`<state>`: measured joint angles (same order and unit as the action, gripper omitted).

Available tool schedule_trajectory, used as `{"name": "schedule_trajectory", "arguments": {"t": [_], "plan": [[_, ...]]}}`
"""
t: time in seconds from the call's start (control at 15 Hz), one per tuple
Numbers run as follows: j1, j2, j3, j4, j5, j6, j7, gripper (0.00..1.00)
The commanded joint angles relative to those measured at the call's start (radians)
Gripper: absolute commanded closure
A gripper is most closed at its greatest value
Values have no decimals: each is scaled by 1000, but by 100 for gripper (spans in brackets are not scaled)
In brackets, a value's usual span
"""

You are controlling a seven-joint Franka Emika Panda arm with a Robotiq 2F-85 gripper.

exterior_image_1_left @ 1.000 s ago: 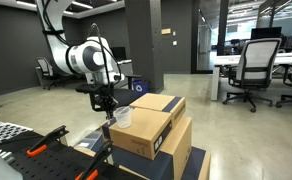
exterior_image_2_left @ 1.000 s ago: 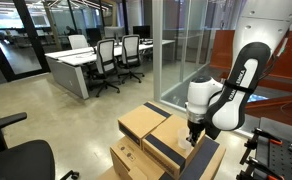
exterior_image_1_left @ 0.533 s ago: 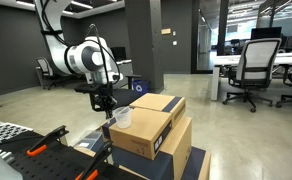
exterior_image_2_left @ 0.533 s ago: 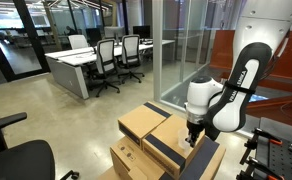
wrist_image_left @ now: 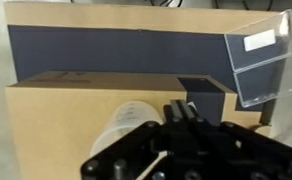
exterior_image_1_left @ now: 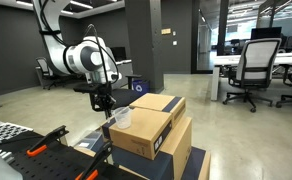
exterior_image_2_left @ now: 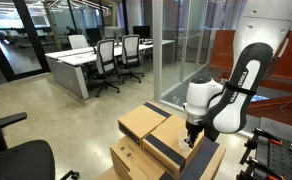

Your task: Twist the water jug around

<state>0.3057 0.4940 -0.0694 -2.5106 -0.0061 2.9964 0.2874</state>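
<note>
The water jug (exterior_image_1_left: 121,117) is seen standing on top of the upper cardboard box (exterior_image_1_left: 154,128), close to the box edge nearest the arm. It appears upright, so its long axis is judged to run vertically, roughly parallel to the downward-pointing gripper (exterior_image_1_left: 105,104).

In an exterior view the gripper is held just beside the jug and slightly above it, on the side away from the rest of the box; contact between the 2 cannot be confirmed. In an exterior view from the opposite side the gripper (exterior_image_2_left: 192,135) is shown low over the stacked boxes (exterior_image_2_left: 151,122), and the jug is partly visible beside it.

In the wrist view the whitish rounded body of the jug (wrist_image_left: 124,122) is seen partly covered by the dark gripper (wrist_image_left: 186,128), offset to one side of it rather than centred between the fingers. The fingers are seen pressed together, with the tips side by side. A clear plastic holder (wrist_image_left: 260,60) is seen further back, well apart from the jug.

The coming move is judged to depend on that sideways offset: the jug would have to be brought between the fingers before a turn about its vertical axis could be applied
</note>
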Motion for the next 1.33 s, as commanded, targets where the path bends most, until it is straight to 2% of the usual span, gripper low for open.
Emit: {"name": "schedule_trajectory", "arguments": {"t": [0.0, 1.27], "plan": [[10, 2, -8, 6, 1, 11, -8, 94], [15, 23, -29, 53, -3, 15, -2, 94]]}}
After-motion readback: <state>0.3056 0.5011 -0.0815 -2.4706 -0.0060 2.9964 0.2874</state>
